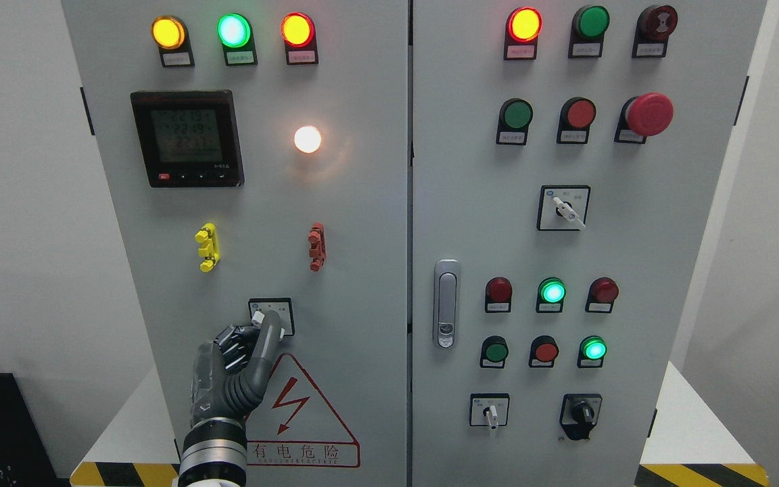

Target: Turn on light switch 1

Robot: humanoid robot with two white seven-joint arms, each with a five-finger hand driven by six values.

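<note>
The left hand [241, 358] rises from the bottom edge, its forearm cut off there, and covers the lower left of the rotary switch [271, 316] low on the left cabinet door [356, 284]. Its fingers close around the white knob (the grip itself is partly hidden). Labels are too small to read. Above the switch are one glowing white lamp [308, 139], one meter [187, 138], and three lit indicators along the top.

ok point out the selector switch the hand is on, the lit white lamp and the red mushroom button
selector switch [272, 315], head view, on its white knob
white lamp [308, 139], head view, on the middle of its glowing lens
red mushroom button [650, 113], head view, on its red cap
</note>
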